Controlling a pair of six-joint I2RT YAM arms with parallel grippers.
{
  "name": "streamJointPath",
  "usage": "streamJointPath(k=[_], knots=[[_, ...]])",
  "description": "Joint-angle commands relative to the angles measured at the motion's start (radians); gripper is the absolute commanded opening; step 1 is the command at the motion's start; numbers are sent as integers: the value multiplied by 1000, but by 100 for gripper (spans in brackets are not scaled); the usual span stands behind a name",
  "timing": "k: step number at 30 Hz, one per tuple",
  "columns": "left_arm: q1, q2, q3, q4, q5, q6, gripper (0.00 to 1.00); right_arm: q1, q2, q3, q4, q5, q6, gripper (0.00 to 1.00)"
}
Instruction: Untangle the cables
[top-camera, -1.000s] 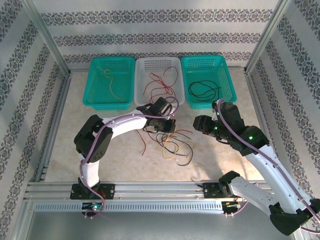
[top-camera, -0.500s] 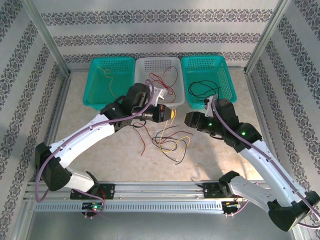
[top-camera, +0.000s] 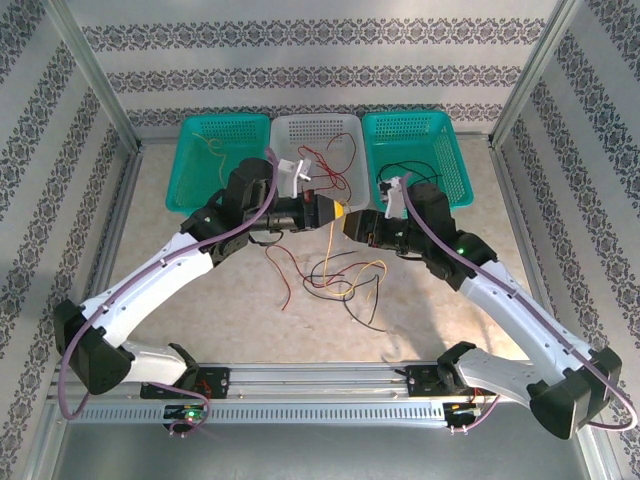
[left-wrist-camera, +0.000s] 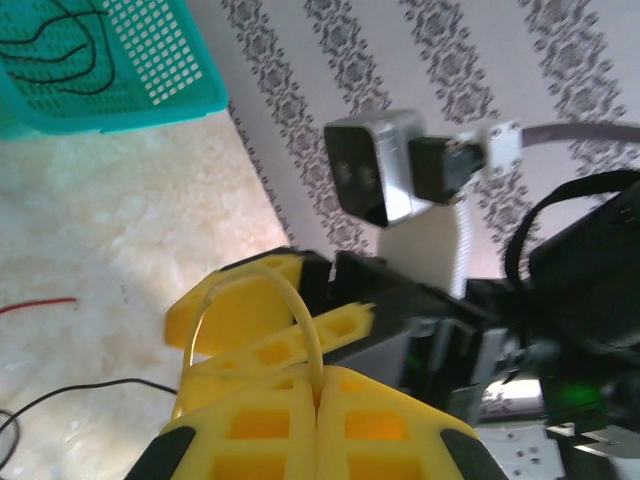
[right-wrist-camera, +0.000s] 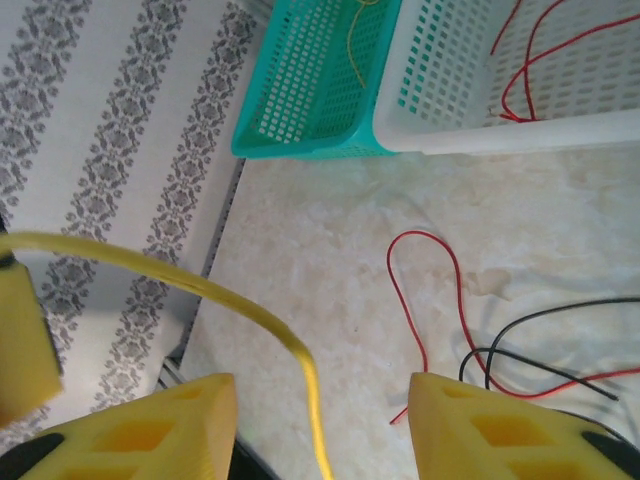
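Yellow cable (right-wrist-camera: 200, 285) — clamped in left hand (left-wrist-camera: 318, 398), inside right hand (right-wrist-camera: 320, 388)'s gap.

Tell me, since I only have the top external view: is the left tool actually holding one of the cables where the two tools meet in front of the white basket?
Observer: Yes. In the left wrist view the left tool is shut on the yellow cable, which arcs up out of the pinch.
Operator: And is the right tool closed on it too?
Observer: No. In the right wrist view the right tool is open, and the yellow cable runs through the gap unclamped.
Operator: What lies under it?
Observer: A red cable lies loose on the table, with black cables beside it.
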Motion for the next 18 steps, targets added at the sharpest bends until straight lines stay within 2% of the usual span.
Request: streamJointPath(k=[1,6,10,14,18], knots=[[19,-31,-18,95,50,-80,0,6,15,12,33,5,-8,35],[27,-40,-14,57,76,-76,0,-37,59,69,15,25,-28,16],[30,-22,12,-46,98,-49,0,-64,95,137,-3,34,-60,7],[30,1,15,-135,106,-26,0,-69,126,212,-33,47,-93,6],[30,4,-26,-139,101,-35,0,-66,142,271,-52,49,-107,5]])
